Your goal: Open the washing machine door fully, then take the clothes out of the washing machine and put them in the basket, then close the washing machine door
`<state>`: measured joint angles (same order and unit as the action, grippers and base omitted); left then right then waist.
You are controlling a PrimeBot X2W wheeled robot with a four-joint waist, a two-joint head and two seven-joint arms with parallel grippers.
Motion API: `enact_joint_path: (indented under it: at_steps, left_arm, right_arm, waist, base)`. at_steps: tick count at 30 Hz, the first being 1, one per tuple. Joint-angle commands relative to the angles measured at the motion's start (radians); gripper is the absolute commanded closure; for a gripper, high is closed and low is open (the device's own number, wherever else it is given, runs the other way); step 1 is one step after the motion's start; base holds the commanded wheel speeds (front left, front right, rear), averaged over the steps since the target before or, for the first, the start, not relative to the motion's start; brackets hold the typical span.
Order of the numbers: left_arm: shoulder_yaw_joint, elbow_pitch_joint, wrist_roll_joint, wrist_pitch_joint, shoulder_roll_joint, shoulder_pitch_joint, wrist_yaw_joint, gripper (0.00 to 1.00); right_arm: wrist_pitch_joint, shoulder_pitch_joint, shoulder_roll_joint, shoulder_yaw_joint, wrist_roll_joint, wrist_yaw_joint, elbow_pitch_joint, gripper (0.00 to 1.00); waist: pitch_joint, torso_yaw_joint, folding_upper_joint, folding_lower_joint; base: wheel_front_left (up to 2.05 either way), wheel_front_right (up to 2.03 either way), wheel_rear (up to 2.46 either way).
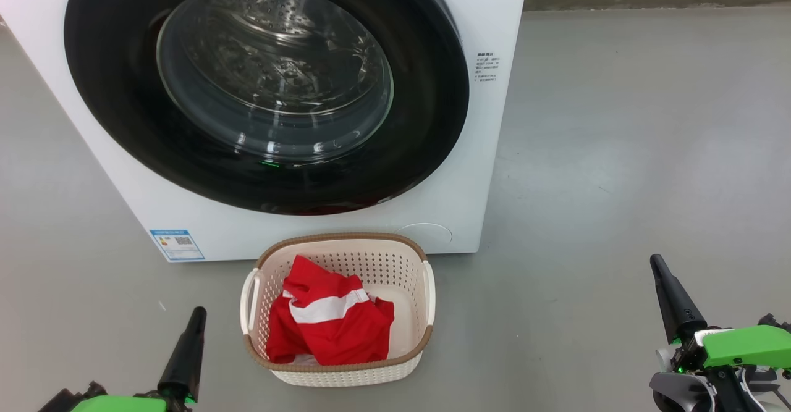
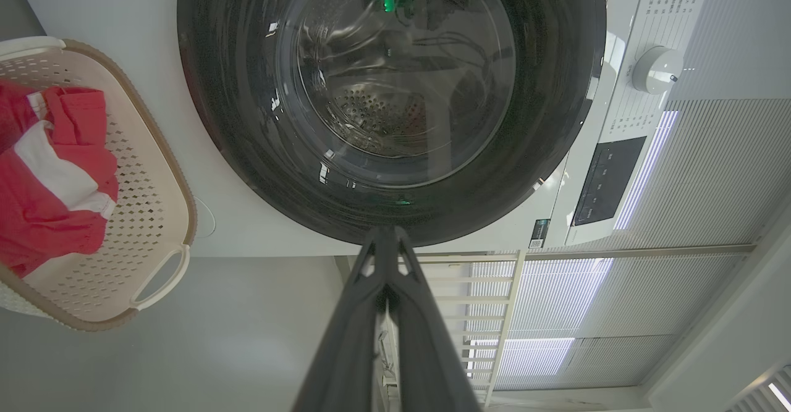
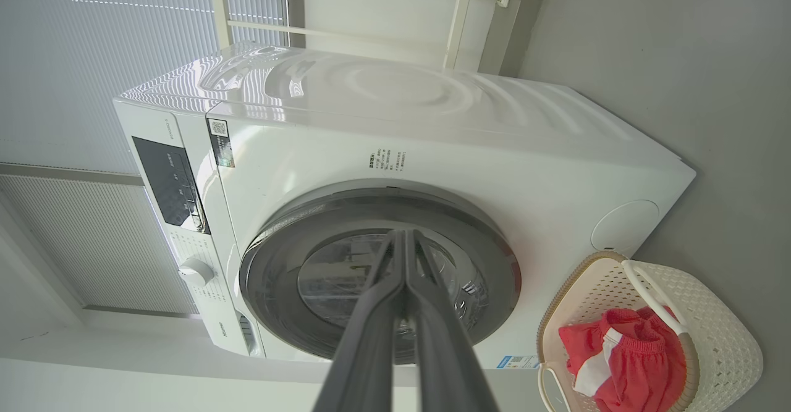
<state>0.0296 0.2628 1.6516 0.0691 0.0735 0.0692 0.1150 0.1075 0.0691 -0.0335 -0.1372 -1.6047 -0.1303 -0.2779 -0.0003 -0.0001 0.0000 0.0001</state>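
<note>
1. The large, round, glossy black-rimmed washing machine door with a bulging clear glass window (image 1: 272, 78) lies flush against the front of the white, boxy front-loading washing machine (image 1: 488, 121) in the head and right wrist views. I judge it shut, though I cannot confirm the latch has caught.
2. The perforated steel drum (image 2: 383, 112) shows through the glass. No red fabric is visible in it, though reflections hide part of it.
3. The bright red clothes with white stripes (image 1: 334, 325) lie crumpled inside the cream-white perforated plastic basket with a brown woven-look rim (image 1: 343, 238). The basket stands on the grey floor (image 1: 618, 183) just in front of the washer, below the door.
4. The left gripper (image 1: 198, 313) sits low at the left of the head view, beside the basket but apart from it. Its long dark fingers are pressed together with nothing between them.
5. The right gripper (image 1: 655, 262) sits low at the right, well apart from the basket and the washer. Its fingers are pressed together and empty.
6. Progress, as a judgement: the garment is unloaded into the basket and the door is against the machine, so all three steps look complete. Nothing appears left except checking that the door has caught.
</note>
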Motion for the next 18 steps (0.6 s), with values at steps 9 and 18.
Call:
enact_joint_path:
  at_steps: [9, 18]
  left_arm:
    - [0.037, -0.020, -0.003, 0.006, 0.012, 0.042, 0.010, 1.00]
    - [0.039, -0.020, -0.004, 0.007, 0.011, 0.042, 0.010, 1.00]
  right_arm:
    - [0.007, 0.049, -0.017, 0.021, -0.002, 0.000, 0.025, 1.00]
    - [0.007, 0.049, -0.017, 0.021, -0.002, 0.000, 0.025, 1.00]
  waist:
    - [0.000, 0.000, 0.0000, 0.0000]
    - [0.000, 0.000, 0.0000, 0.0000]
  base:
    - [0.00, 0.00, 0.00]
    - [0.00, 0.00, 0.00]
